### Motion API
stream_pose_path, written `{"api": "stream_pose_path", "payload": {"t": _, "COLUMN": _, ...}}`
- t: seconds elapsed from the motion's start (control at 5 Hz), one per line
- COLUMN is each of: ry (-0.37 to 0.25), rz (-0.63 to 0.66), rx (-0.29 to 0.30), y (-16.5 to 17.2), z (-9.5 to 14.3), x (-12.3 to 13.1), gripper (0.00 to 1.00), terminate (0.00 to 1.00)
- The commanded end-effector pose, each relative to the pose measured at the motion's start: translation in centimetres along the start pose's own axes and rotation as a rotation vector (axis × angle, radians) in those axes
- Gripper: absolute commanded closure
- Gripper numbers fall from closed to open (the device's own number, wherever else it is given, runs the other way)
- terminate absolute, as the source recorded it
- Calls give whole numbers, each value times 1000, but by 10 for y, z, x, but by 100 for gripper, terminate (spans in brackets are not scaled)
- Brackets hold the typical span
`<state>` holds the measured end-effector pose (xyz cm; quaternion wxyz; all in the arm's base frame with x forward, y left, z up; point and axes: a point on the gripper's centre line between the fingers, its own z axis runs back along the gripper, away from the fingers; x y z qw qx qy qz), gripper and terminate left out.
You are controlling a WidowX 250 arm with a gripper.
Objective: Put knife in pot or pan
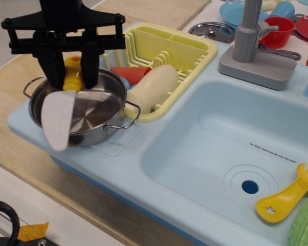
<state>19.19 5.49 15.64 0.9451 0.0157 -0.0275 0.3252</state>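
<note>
Here the pincer [72, 77] pinches the knife [59, 115] over the bare pot [90, 115]; dish rack [195, 48] holds cups.

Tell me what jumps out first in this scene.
The black gripper at upper left is shut on the yellow handle of a white-bladed toy plastic knife, dangling it over the shiny round stainless-steel pot on the left of the light blue toy sink unit. A yellow plastic dish rack sits just behind the pot.
</note>
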Motion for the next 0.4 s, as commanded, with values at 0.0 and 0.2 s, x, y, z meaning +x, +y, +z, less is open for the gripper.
{"api": "stream_pose_path", "payload": {"t": 0.0, "ry": 16, "rz": -39, "rx": -39, "y": 1, "z": -6, "x": 7, "gripper": 0, "terminate": 0}}
{"api": "stream_pose_path", "payload": {"t": 0.2, "ry": 16, "rz": -39, "rx": -39, "y": 1, "z": -6, "x": 7, "gripper": 0, "terminate": 100}}
